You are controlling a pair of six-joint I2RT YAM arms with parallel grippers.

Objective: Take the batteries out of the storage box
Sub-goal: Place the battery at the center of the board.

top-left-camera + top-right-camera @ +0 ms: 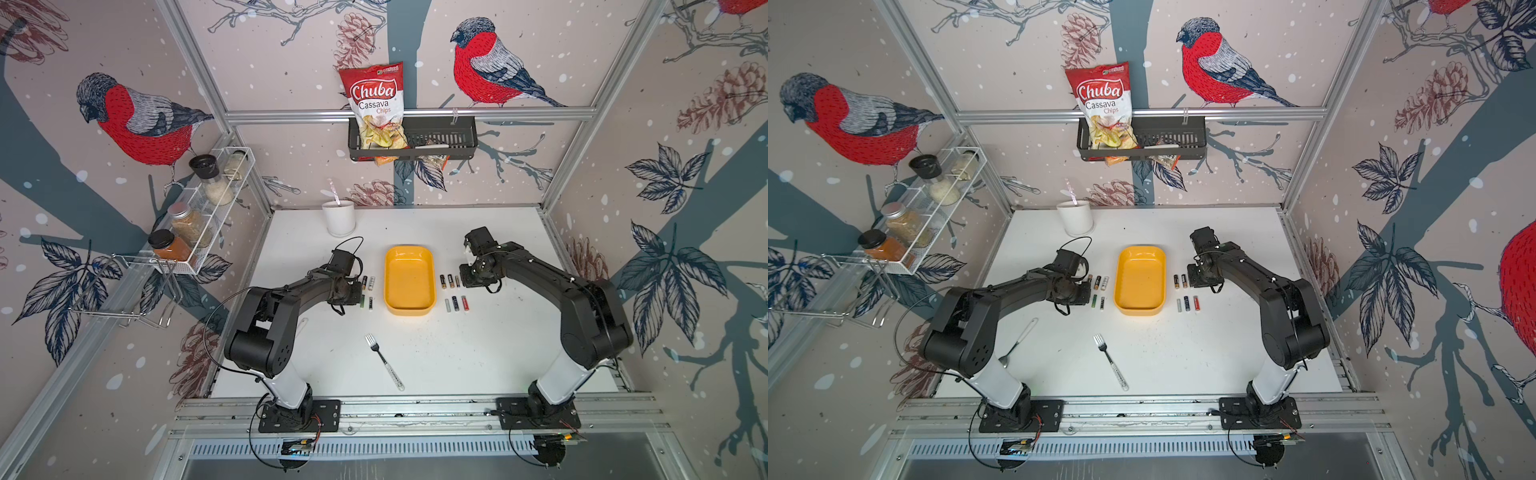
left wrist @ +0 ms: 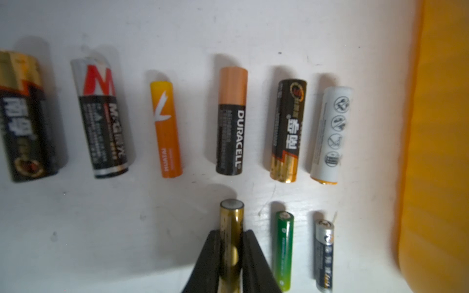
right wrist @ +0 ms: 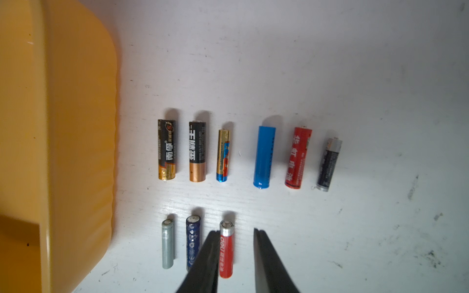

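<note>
1. The yellow storage box [image 1: 409, 286] sits at the centre of the white desk [image 1: 457, 357] in both top views, and nothing lies in it.
2. The batteries [image 1: 455, 304] lie in short rows on the desk just left and right of the box, apart from it.
3. In the left wrist view the left fingers [image 2: 205, 266] are closed on a gold battery [image 2: 231, 215], one finger against each side.
4. The row beyond it includes a black cell with a red "M" [image 2: 101, 121], an orange cell [image 2: 166, 129], a copper-topped "DURACELL" cell [image 2: 231, 126], and, nearest the box, a white cell with four warning icons [image 2: 332, 134].
5. In the right wrist view the right fingers [image 3: 269, 266] stand apart and grip nothing. A red "deli" battery [image 3: 226, 251] lies between them, close to the box-side finger.
6. Beyond lie a plain blue cell [image 3: 264, 157] and a red cell with Chinese characters [image 3: 298, 157].
7. At upper centre a bag reading "Chuba Cassava Chips" [image 1: 376, 104] stands in a black slotted basket [image 1: 440, 139] on the back wall.
8. The desk is scuffed with dark specks. A fork [image 1: 384, 361] lies at lower centre, and a white cup [image 1: 340, 218] stands near the back edge.
9. Spice jars fill a white wire rack [image 1: 208, 243] at left, and bullfinch-and-pinecone wallpaper [image 1: 490, 66] covers the walls.
</note>
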